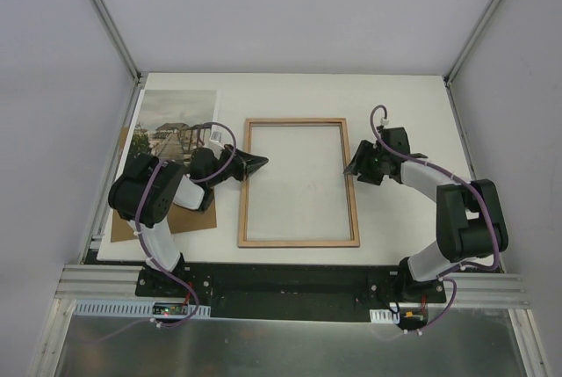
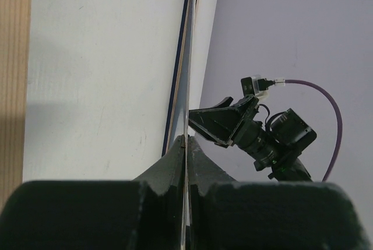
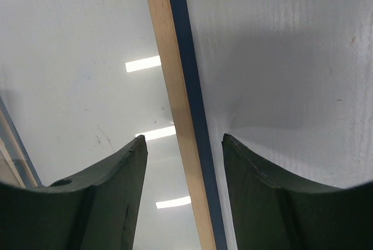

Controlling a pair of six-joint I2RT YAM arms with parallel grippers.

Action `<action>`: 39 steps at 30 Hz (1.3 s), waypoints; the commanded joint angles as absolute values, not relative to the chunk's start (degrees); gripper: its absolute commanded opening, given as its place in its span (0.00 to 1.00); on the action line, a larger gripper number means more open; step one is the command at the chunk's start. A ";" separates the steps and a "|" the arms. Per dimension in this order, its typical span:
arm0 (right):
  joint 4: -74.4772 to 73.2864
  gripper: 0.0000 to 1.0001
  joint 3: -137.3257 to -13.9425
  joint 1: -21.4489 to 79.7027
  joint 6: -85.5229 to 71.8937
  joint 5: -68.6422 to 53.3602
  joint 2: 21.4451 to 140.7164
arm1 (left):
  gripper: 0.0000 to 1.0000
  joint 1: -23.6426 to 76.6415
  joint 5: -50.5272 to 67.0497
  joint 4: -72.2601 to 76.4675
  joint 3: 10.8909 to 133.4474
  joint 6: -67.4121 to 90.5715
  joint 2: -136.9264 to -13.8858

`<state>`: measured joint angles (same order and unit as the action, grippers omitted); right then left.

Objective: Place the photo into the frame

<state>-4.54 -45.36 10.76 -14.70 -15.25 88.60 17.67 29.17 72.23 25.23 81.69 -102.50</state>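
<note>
The frame is seen in the middle of the table, with its light wood back up. It is a thin, flat rectangle. One side of each bar is pale wood and the other is dark blue. A clear pane sits inside, and bright ceiling lights are shown in it like in a mirror.

The left claw is pinched tight on the thin edge of a clear sheet, above the frame. The right claw is held wide, with the right bar between its fingers but not touched.

The frame is judged to be light and stiff. The pane looks smooth and easy to crack, so only the bars should be held, near the middle of the long sides.

The photo is found at the far left, partly on a brown board. It is thin paper, likely floppy and easy to crease, so it is best taken by one edge.
</note>
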 commanded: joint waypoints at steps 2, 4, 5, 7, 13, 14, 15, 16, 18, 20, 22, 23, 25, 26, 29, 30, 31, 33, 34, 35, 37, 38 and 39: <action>-5.01 0.57 -47.55 11.25 -13.62 -14.41 89.03 | 0.00 18.02 32.96 80.60 28.56 79.28 -104.23; -5.01 0.57 -47.64 11.42 -13.54 -14.24 88.95 | 0.00 17.93 33.57 79.98 28.91 79.02 -104.76; -5.10 0.57 -47.72 11.34 -13.54 -14.24 88.95 | 0.00 18.02 33.75 79.72 29.09 78.75 -104.94; -5.27 0.57 -47.64 11.34 -13.45 -14.06 89.12 | 0.00 17.93 34.27 78.67 29.53 78.40 -105.20; -5.45 0.57 -47.72 11.43 -13.45 -13.54 88.86 | 0.00 17.84 35.33 74.63 30.59 76.64 -105.29; -5.36 0.57 -47.81 11.51 -13.45 -13.54 89.03 | 0.00 17.75 35.51 73.84 30.76 76.29 -105.12; -5.36 0.57 -47.73 11.60 -13.45 -13.71 89.12 | 0.00 17.75 35.59 72.78 31.02 75.85 -105.03; -5.36 0.57 -47.81 11.60 -13.27 -13.71 89.30 | 0.00 17.75 35.77 71.64 31.20 75.41 -104.86; -5.36 0.56 -47.90 11.78 -13.27 -13.80 89.38 | 0.00 17.67 35.77 69.88 31.46 74.62 -104.59; -5.36 0.55 -48.07 11.95 -13.27 -13.80 89.65 | 0.00 17.67 36.04 68.47 31.81 74.01 -104.33; -5.36 0.50 -48.08 12.04 -13.27 -13.89 89.74 | 0.00 17.58 36.21 66.89 32.08 73.22 -104.15; -5.27 0.47 -48.16 12.04 -13.18 -13.89 89.74 | 0.00 17.67 36.21 66.28 32.25 72.95 -103.98; -5.45 0.38 -48.16 12.30 -13.18 -13.89 89.74 | 0.00 17.58 36.12 65.57 32.26 72.69 -103.80; -5.45 0.35 -48.25 12.30 -13.18 -13.80 89.74 | 0.00 17.58 36.38 65.13 32.43 72.51 -103.71; -5.80 0.30 -48.78 13.09 -12.83 -14.06 90.17 | 0.00 17.58 36.56 63.46 32.96 71.81 -103.62; -5.97 0.29 -48.95 13.27 -12.66 -13.89 90.35 | 0.00 17.58 36.65 62.50 33.13 71.46 -103.54; -6.24 0.28 -49.13 13.45 -12.57 -13.71 90.44 | 0.00 17.58 36.65 61.79 33.40 71.28 -103.54; -6.42 0.27 -49.31 13.71 -12.22 -13.54 90.53 | 0.00 17.58 36.91 60.30 33.84 70.58 -103.54; -6.33 0.27 -49.31 13.80 -12.30 -13.45 90.53 | 0.00 17.67 37.09 59.42 34.10 70.23 -103.45; -6.42 0.27 -49.39 13.80 -12.22 -13.53 90.53 | 0.00 17.67 37.18 58.81 34.36 69.96 -103.45; -6.59 0.26 -49.57 14.06 -12.13 -13.62 90.79 | 0.00 17.58 37.44 57.66 34.72 69.44 -103.36; -6.59 0.26 -49.66 14.06 -12.04 -13.62 90.79 | 0.00 17.67 37.53 57.13 34.98 69.17 -103.27; -6.68 0.26 -49.66 14.15 -12.04 -13.62 90.88 | 0.00 17.67 37.70 56.52 35.33 68.73 -103.18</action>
<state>-7.27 -47.16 12.71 -12.10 -11.05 90.52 17.15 34.41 58.54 33.08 71.40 -105.54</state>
